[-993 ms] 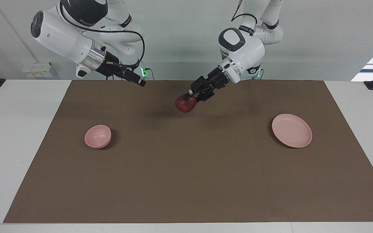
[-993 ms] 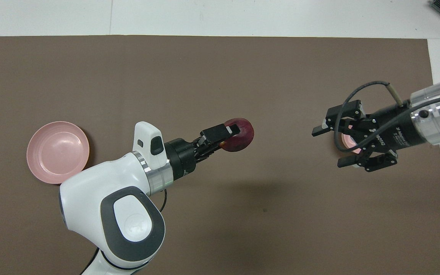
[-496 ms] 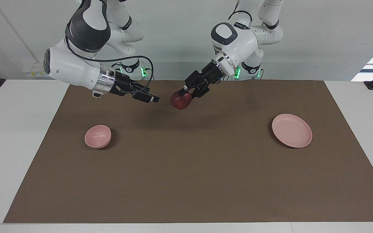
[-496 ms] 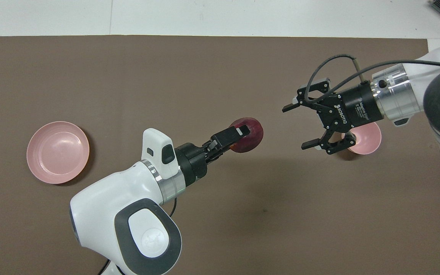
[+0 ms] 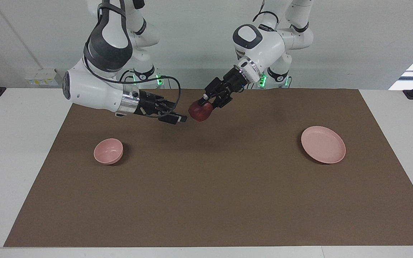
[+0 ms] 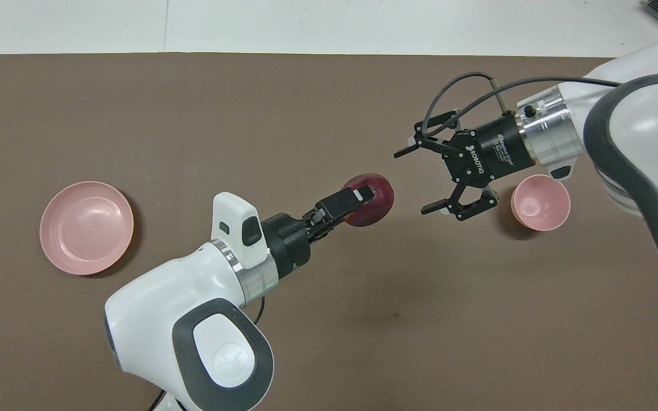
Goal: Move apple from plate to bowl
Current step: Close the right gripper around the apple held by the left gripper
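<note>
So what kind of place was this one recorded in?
Most likely a robotics lab bench, not a home: two arms mounted at a white table, a plain brown mat as the work surface, and only an apple, a bowl and a plate as props.

One word can be read: "ROBOTIQ", printed in white capitals on the black body of the right gripper (image 6: 414, 181), seen from overhead and running along the casing at a slant. A second, smaller line of white print sits on the black wrist section just behind it, next to the silver ring, but its letters cannot be made out. The round emblem on the grey cap of the left arm's joint (image 6: 223, 357) is a logo without legible lettering. In the facing view, dark bands on both arms carry small white marks that are too small to read.
</note>
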`<state>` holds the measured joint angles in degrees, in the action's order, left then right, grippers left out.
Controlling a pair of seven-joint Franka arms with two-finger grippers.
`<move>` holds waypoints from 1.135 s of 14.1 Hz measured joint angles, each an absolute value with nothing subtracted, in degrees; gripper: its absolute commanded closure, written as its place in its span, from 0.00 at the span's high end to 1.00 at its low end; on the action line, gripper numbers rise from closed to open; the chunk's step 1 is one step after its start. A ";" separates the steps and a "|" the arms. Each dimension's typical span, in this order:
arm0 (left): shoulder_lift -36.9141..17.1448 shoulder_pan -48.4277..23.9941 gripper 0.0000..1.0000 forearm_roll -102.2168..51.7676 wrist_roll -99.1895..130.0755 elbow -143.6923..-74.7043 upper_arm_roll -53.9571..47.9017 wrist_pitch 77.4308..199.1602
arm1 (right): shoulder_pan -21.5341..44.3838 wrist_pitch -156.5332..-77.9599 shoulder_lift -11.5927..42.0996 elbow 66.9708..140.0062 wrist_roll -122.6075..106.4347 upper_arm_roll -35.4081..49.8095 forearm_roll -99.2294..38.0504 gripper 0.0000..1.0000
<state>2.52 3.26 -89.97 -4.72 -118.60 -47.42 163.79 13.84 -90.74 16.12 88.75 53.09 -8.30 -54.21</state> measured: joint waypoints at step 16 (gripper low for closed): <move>2.52 3.26 0.00 -89.97 -4.72 -118.45 -47.80 164.66 | 17.18 -91.64 17.99 87.65 55.00 -7.63 -54.82 1.00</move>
<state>2.52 3.26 -89.97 -4.72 -118.45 -47.80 164.66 17.18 -91.64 17.99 87.65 55.00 -7.63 -54.82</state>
